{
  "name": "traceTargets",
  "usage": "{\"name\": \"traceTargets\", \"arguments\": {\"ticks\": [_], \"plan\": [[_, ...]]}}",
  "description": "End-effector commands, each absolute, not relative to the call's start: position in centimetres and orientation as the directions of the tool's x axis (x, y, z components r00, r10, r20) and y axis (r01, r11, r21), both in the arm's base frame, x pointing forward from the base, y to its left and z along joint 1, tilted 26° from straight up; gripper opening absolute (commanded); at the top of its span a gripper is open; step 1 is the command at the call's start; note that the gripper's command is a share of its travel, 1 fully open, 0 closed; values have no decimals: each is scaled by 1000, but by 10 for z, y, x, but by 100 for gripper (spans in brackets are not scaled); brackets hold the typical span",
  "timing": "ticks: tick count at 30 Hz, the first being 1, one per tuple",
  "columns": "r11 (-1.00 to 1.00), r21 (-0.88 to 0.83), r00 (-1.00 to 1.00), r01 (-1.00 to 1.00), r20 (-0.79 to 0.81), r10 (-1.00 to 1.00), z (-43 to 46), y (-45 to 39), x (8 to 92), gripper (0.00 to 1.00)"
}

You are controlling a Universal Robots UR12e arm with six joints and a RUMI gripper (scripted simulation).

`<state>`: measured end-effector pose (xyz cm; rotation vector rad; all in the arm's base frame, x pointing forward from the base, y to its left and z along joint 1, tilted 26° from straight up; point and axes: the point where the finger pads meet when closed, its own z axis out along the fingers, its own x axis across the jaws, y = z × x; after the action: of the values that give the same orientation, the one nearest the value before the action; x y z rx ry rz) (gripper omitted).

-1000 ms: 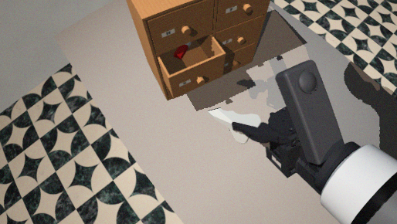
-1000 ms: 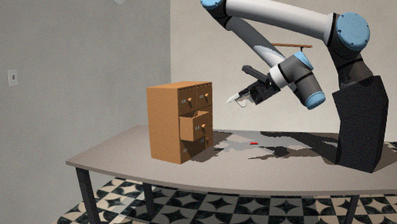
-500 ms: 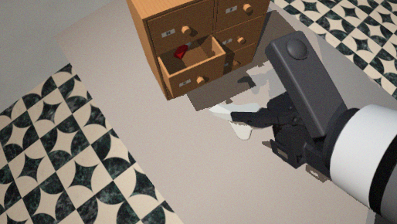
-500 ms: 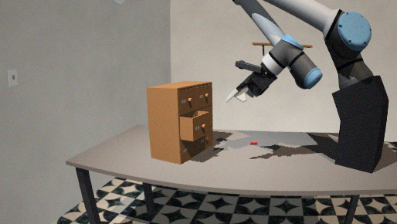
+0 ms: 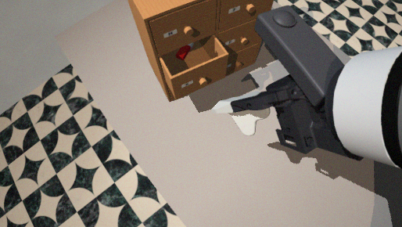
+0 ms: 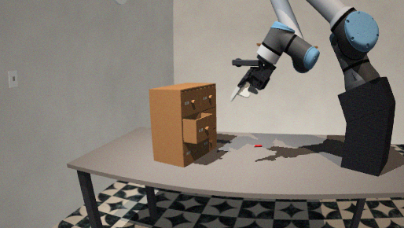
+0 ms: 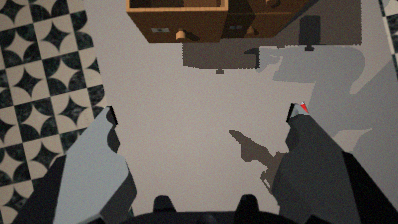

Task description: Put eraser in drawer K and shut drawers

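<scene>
the gripper (image 5: 240,94) (image 6: 238,98) (image 7: 201,106) hangs over the table, 2 fingers spread apart; the likely eraser (image 6: 258,145) (image 7: 304,107) lies below on the table, right of centre, its long axis unclear.
</scene>
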<state>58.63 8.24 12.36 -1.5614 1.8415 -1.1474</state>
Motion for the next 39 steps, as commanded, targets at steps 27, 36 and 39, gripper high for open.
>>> {"name": "traceTargets", "arguments": {"ticks": [27,36,39], "plan": [[139,-499,-250,-856,164,-954,138,87,584,100],[160,-428,-250,-889,164,-954,140,87,583,100],[164,-415,-250,-895,164,-954,141,87,583,100]]}}
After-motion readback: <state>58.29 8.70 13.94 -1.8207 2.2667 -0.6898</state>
